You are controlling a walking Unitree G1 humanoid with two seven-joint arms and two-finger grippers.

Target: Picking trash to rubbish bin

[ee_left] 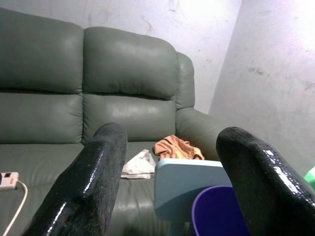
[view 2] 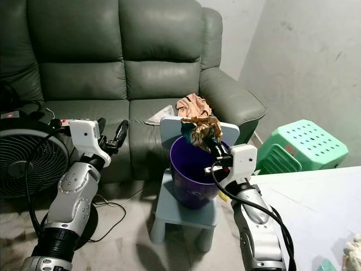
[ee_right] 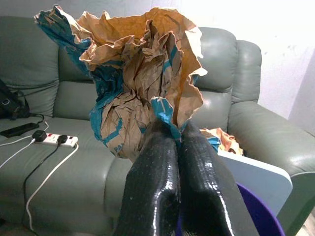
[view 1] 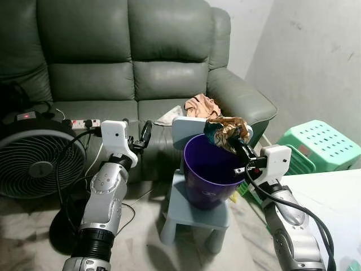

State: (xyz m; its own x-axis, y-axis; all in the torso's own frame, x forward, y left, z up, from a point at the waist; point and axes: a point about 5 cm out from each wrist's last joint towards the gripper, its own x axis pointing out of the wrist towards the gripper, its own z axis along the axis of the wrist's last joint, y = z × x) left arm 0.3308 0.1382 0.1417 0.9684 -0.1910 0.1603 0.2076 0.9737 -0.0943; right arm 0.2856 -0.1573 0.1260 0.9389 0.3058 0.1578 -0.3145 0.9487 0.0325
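Holding the crumpled paper bag [view 1: 225, 131] pinched tight in my right end effector [view 1: 239, 148], I have it just above the far right rim of the purple bin [view 1: 210, 169], so I judge the carry nearly done and only the drop left. My left end effector [view 1: 141, 137] hangs released and idle to the left of the bin, in front of the sofa [view 1: 135, 73]. What I can see of the bin's inside looks bare, and a tan rag [view 1: 202, 106] and a white scrap [view 1: 167, 117] lie on the sofa seat beyond it, perhaps next.
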